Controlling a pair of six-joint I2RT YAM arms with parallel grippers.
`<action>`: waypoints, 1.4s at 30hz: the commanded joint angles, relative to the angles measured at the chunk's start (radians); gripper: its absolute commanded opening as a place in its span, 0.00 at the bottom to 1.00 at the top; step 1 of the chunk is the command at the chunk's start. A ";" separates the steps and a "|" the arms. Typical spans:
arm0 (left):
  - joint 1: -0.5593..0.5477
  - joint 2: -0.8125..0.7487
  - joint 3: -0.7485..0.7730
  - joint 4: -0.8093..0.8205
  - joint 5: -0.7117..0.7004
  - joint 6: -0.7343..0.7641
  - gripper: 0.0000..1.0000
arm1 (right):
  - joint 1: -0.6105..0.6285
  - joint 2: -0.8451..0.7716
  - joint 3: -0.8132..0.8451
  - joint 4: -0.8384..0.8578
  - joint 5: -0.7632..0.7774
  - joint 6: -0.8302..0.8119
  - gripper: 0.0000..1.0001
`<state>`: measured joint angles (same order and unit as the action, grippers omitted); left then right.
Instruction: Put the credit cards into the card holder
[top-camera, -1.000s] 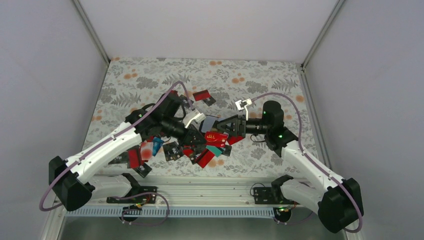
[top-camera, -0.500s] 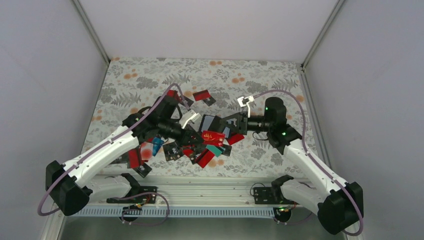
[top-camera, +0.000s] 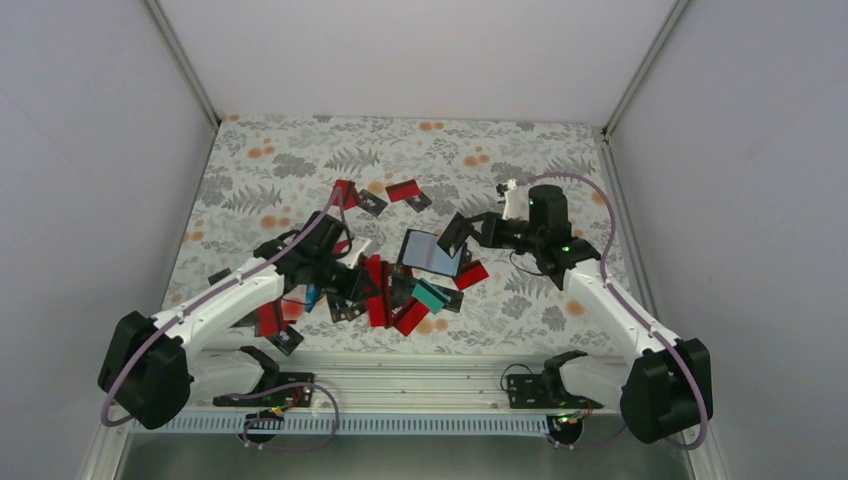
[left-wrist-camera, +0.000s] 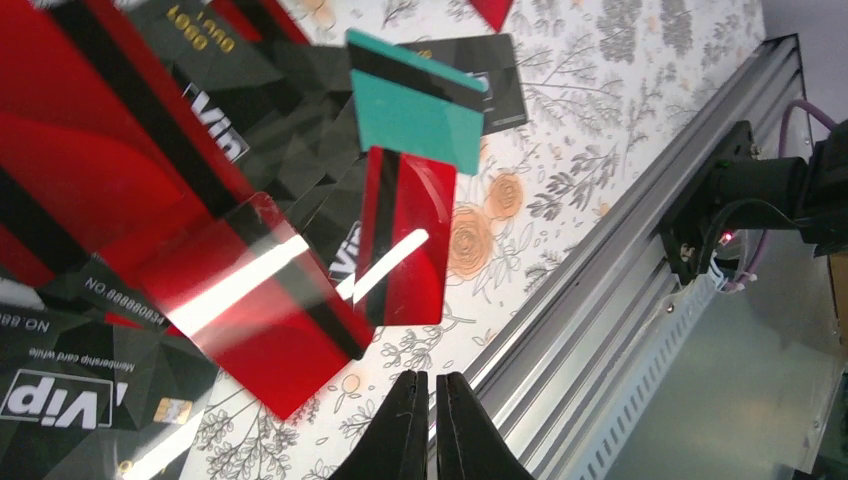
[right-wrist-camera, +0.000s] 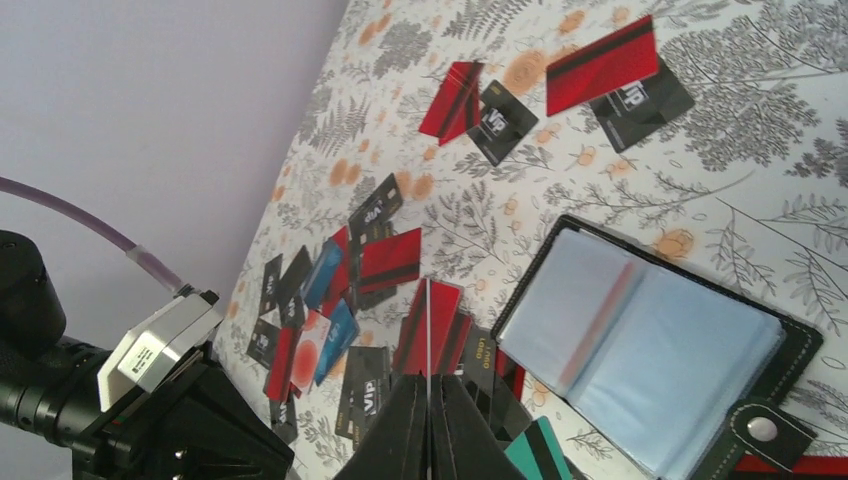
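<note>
Credit cards (top-camera: 410, 318), over a dozen; one card holder (top-camera: 432, 252); both end effectors (left-wrist-camera: 432, 425) (right-wrist-camera: 430, 420) closed, the left empty, the right holding a card.

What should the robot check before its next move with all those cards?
1. Card holder lying open, inside facing up: ok.
2. Snap strap off to the side, not folded across the open holder: ok.
3. Right tool shut; a card pinched in it: ok.
4. Left tool ready to grab: not ok, it is shut, with nothing seen in it.
5. All credit cards inside the holder: not ok, many lie loose around it.
</note>
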<state>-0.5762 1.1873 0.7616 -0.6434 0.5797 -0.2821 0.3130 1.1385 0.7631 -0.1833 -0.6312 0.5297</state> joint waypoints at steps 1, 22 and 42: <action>0.016 0.013 -0.028 0.050 0.053 -0.048 0.06 | -0.009 0.022 0.021 -0.029 0.034 -0.029 0.04; 0.016 0.026 0.043 0.326 0.005 -0.127 0.61 | -0.005 0.185 0.019 0.035 -0.328 -0.046 0.04; 0.001 0.205 0.100 0.647 0.409 -0.137 0.40 | 0.080 0.163 0.091 0.102 -0.574 -0.067 0.04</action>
<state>-0.5663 1.3788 0.8402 -0.0513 0.9184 -0.4313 0.3744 1.3277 0.8253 -0.1165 -1.1542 0.4763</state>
